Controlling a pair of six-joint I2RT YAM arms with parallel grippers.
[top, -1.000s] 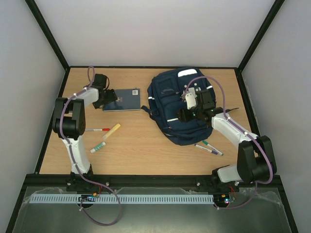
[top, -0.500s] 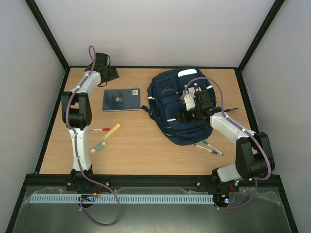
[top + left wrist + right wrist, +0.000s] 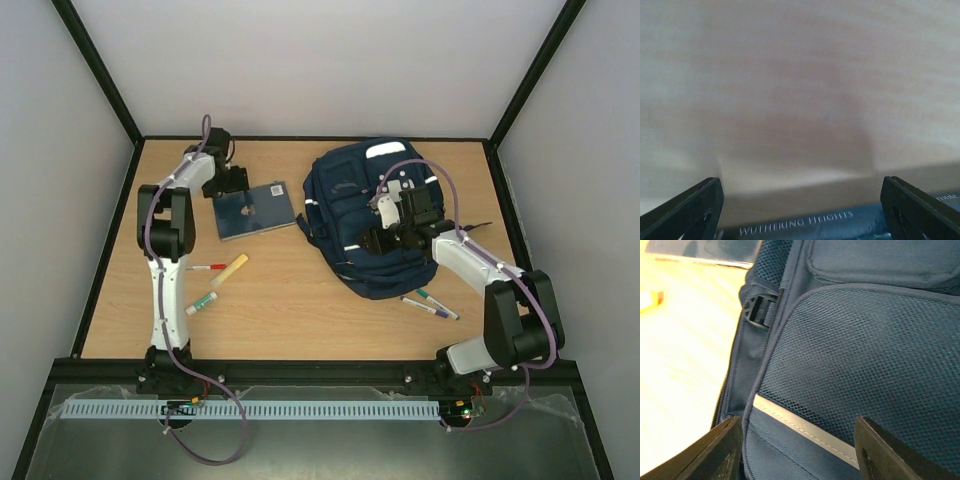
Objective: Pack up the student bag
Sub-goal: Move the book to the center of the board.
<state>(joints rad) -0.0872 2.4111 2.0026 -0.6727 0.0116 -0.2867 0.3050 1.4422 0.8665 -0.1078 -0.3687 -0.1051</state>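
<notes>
Student bag, big navy-blue cloth backpack [image 3: 345, 190], lies on right half of wooden table [image 3: 300, 300]. Right pincer [image 3: 797, 422] spread wide, hangs just over mesh pocket [image 3: 865, 355] of bag, holds nothing. Left pincer [image 3: 801, 182] spread wide too, at far edge of thin dark-blue book [image 3: 257, 210]. Book lies flat on table, so fingers may only shove it, not grab it. Half second ago left pincer was away in far corner. Now it is at book, and book is turned and nearer bag.

1. The bag [image 3: 350, 200] fills the back right of the table [image 3: 300, 320].
2. The book [image 3: 258, 212] lies just beside it, with only a thin gap between them.
3. The left pens [image 3: 232, 270] and the right pens [image 3: 425, 306] block the front sides.
4. The middle front is bare wood.
</notes>
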